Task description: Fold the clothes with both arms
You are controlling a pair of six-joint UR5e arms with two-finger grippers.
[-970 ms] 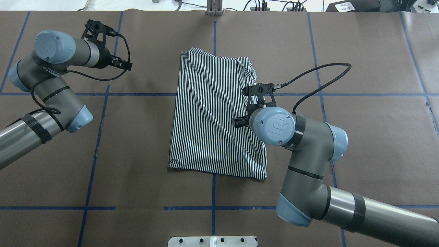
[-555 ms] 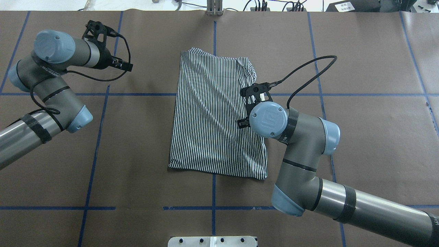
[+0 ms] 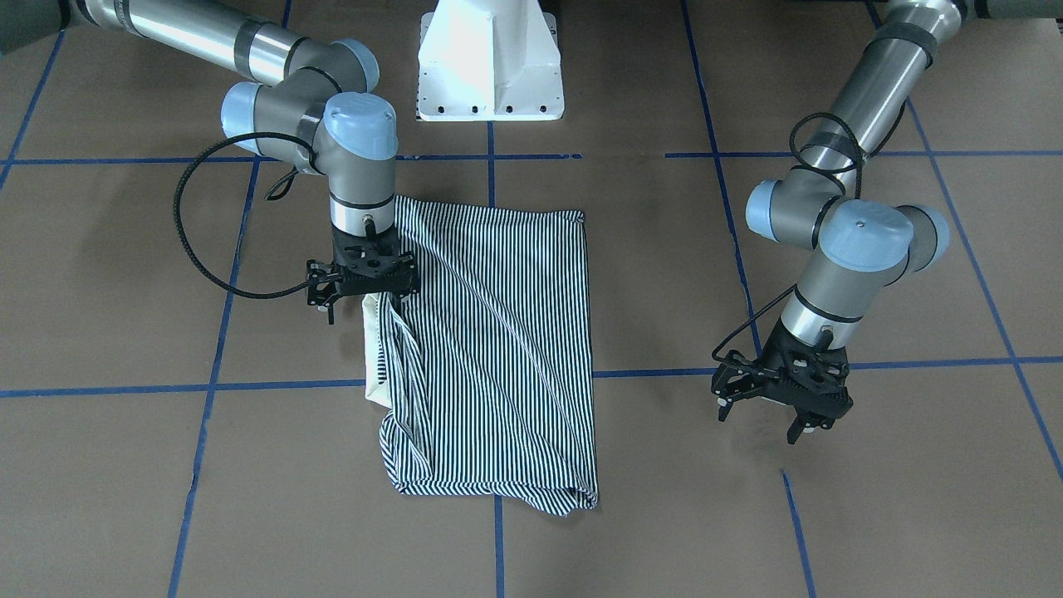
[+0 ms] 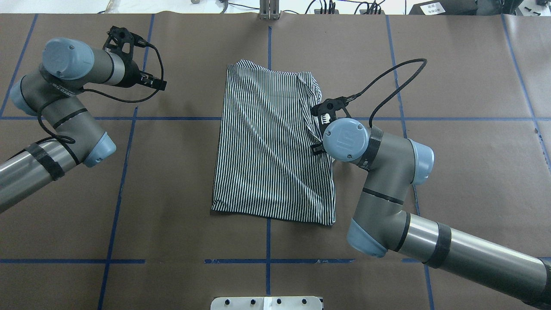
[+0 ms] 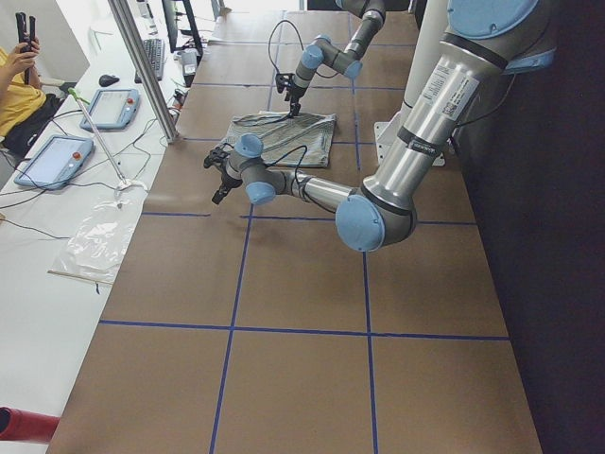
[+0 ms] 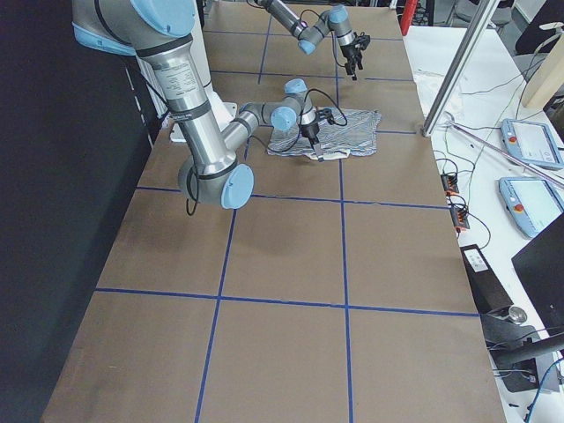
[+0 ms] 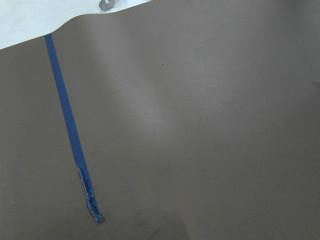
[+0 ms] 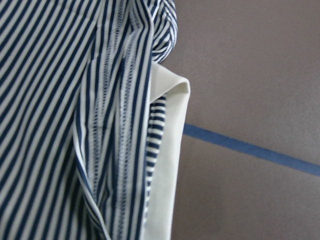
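Overhead exterior: striped polo shirt lies at centre of the brown table, folded lengthwise into a tall panel with diagonal creases. Hem toward 6 o'clock, bunched shoulder end toward 12.

Right gripper points straight down at the shirt's 3 o'clock edge, slightly above the midpoint. Front-facing view puts it directly over the cream collar, which pokes out from under the striped layers. The fingers are spread, not pinching cloth. Right wrist camera shows striped cloth, the collar fold, a stitched seam, bare table and a blue tape line.

Left gripper hangs over bare table at about 10 o'clock from the shirt, well apart. Fingers spread, nothing between them. Left wrist camera shows brown table, tape and a white surface at the top left.
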